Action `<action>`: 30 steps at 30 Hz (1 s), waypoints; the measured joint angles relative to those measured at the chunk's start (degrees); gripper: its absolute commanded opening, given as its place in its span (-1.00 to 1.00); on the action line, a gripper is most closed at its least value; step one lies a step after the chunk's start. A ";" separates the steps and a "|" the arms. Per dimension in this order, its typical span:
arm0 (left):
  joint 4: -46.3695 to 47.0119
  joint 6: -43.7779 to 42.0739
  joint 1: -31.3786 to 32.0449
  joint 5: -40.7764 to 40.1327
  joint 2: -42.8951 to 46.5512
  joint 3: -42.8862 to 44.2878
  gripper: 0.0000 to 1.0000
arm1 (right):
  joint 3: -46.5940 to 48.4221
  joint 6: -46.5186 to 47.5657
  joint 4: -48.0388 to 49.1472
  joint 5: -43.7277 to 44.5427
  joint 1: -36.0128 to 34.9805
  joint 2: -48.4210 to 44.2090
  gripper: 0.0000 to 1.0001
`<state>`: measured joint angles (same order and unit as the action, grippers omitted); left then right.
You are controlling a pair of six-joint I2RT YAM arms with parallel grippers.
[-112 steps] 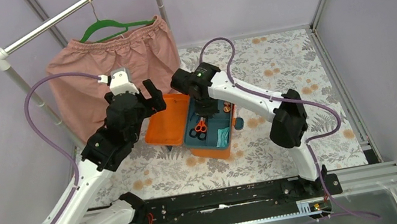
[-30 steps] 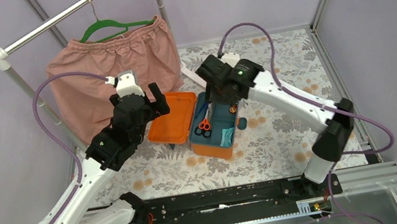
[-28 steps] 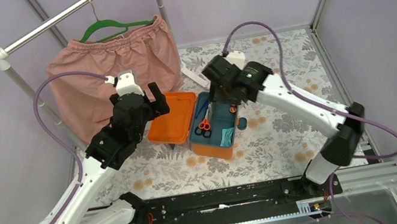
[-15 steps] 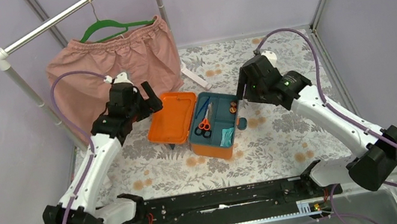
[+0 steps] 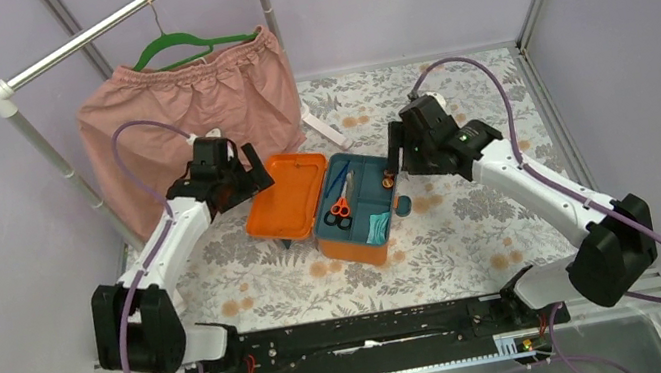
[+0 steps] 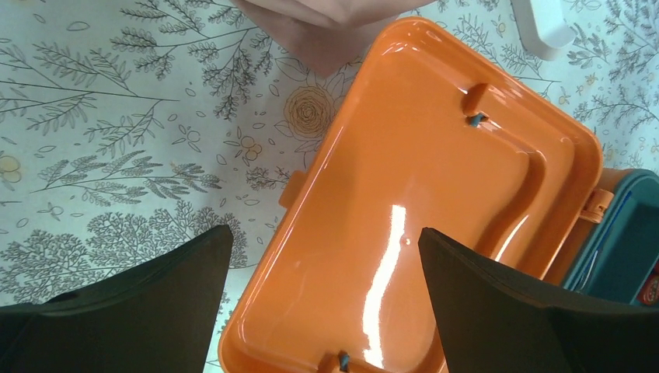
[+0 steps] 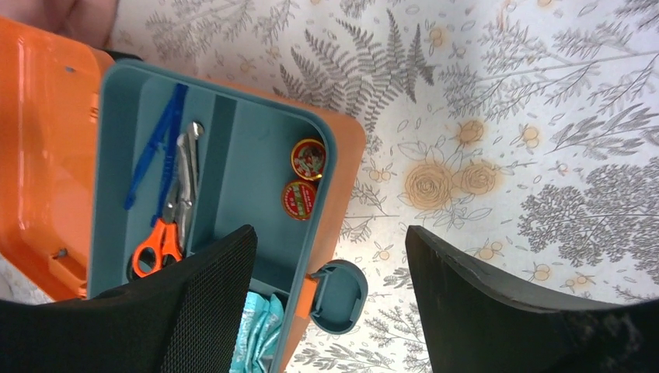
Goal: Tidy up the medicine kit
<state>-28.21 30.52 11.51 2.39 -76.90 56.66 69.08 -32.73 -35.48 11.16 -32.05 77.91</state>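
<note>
Found medicine kit [image 5: 357, 248] open mid-bench [image 5: 476, 233], lid [image 6: 420, 194] flat beside the filled tray [image 7: 233, 171]. Noted left hand [image 6: 322, 256] and right hand [image 7: 330, 241] spread wide, empty. Judged light, rigid, glossy-slick; best pinched at lid rim.

The left tool [image 6: 322, 233] hangs over the orange lid [image 6: 435, 179], its dark fingers [image 6: 155, 287] spread wide to either side. The lid is open, glossy hollow side up, with the flowered bench [image 6: 116, 116] beyond it. A teal tray [image 6: 622, 249] edge shows at right; pink cloth [image 6: 326, 23] and a white strip [image 6: 544, 23] sit at the top
</note>
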 measured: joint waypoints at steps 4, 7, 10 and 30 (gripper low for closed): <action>0.92 -0.24 -0.04 1.36 -2.38 0.00 0.98 | -3.23 -0.07 1.18 -3.54 0.74 0.07 0.57; 0.96 -0.63 -0.11 1.49 -4.24 0.31 0.97 | -3.65 -0.11 1.62 -5.60 0.87 0.55 0.57; 0.92 -0.90 -0.46 1.44 -5.97 0.72 0.97 | -4.07 -0.11 2.43 -6.91 0.90 1.03 0.57; 5.09 0.46 -1.05 10.56 -6.78 -1.75 0.97 | -5.53 -0.09 4.07 -13.29 0.96 5.18 0.57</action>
<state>-23.11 30.98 10.46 12.95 -83.68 54.92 63.55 -32.82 -31.42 -2.13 -31.09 83.09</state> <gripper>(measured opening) 0.986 0.785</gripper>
